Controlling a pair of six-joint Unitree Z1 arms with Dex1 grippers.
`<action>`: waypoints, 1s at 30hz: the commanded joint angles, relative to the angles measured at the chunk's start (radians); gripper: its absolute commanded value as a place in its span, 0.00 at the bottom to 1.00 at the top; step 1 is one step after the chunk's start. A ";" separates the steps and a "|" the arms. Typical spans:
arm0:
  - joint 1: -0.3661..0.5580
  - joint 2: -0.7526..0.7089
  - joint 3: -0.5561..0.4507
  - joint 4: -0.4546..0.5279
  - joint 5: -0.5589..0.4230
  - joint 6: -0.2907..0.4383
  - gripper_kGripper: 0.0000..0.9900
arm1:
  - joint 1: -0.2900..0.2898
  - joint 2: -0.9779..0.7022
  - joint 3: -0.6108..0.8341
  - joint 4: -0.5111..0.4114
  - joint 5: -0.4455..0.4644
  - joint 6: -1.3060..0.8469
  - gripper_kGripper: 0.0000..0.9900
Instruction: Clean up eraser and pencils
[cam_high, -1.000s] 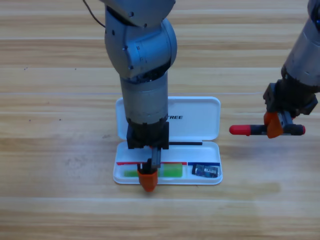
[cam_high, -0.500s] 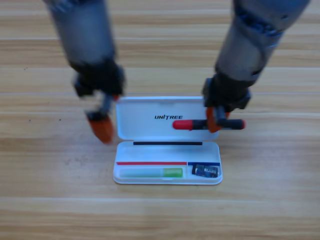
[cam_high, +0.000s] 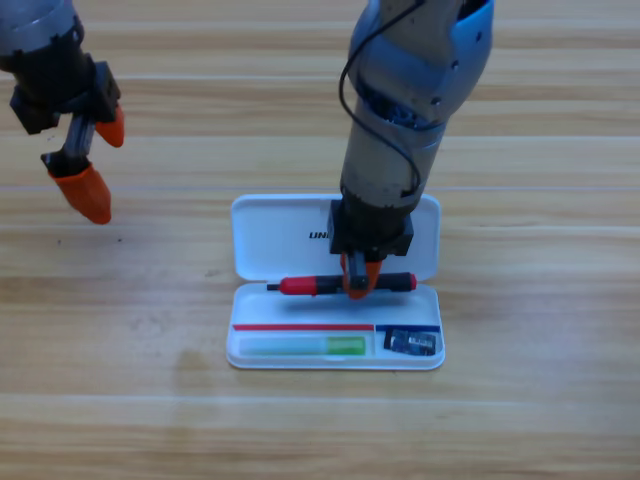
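here we had the right gripper pinching the red-ended pencil at mid frame, needing a level lowering into the white case beside the green pencil and eraser, while the left gripper waited spread upper left.

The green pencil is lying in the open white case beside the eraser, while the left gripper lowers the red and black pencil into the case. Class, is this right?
Not quite. The high view shows the right gripper, not the left, holding the red and black pencil over the white case. The left gripper waits at the upper left, open. The green pencil and eraser do lie in the case.
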 joint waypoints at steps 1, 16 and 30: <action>0.020 0.015 0.037 -0.006 -0.025 0.008 1.00 | 0.034 0.086 -0.007 0.011 -0.002 0.012 0.00; 0.020 0.017 0.057 -0.025 -0.032 0.008 1.00 | 0.035 -0.034 0.025 0.011 0.053 0.084 0.95; 0.118 0.144 -0.150 -0.109 -0.183 0.011 0.68 | 0.038 -0.587 0.367 -0.061 0.299 0.111 0.95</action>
